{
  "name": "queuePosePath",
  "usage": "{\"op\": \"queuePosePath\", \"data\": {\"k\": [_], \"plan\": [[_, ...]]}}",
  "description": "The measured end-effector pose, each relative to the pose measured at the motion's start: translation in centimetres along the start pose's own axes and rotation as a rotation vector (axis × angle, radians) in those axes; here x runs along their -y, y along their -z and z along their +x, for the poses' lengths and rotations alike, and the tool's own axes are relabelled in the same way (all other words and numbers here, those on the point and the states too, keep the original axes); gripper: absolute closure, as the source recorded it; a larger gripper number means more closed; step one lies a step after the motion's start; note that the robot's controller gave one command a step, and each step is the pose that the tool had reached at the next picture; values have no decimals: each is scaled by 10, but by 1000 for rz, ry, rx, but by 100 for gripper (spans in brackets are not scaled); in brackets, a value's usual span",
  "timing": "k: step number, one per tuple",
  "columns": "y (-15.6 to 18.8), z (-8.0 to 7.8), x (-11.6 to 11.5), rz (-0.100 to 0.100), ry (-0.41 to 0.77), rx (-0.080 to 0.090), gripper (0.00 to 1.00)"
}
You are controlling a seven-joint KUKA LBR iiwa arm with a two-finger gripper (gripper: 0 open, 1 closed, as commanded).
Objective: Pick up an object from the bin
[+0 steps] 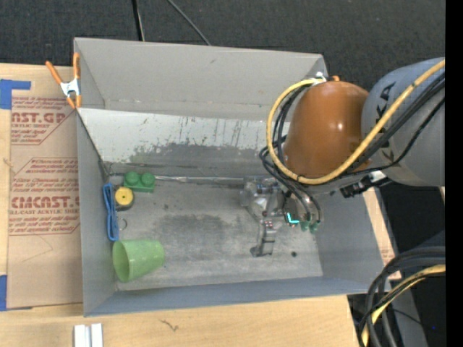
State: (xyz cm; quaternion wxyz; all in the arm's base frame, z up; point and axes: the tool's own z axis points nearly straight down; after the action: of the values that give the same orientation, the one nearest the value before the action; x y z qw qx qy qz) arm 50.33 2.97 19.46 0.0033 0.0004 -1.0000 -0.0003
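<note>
Cup, green and lying on its side, rests in the near-left corner of the bin, its mouth towards the left wall. Beyond it along that wall lie a blue strip, a yellow disc and a green block. The claw hangs low over bare metal right of the middle, well apart from all four. Whether it is clenched or released I cannot tell, and nothing shows in its grip.

To do this step well, I judge the arm must cross to the left before it goes down. The cup looks like the best choice, being the largest and clear of the disc and block. It could be taken across its body or by the rim, with care that it does not roll. The strip sits tight against the wall, and the disc and block are small and near each other, so they seem harder to take.

The bin's bottom is flat, scuffed and streaked grey metal, and its walls slope outward, which leaves little room at the edges. It stands on a pale wooden table, with dark floor behind.
</note>
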Motion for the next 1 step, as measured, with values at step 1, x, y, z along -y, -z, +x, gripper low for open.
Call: {"op": "queuePosePath", "data": {"k": [1], "plan": [[-104,-19,79,2,111,2,0]]}}
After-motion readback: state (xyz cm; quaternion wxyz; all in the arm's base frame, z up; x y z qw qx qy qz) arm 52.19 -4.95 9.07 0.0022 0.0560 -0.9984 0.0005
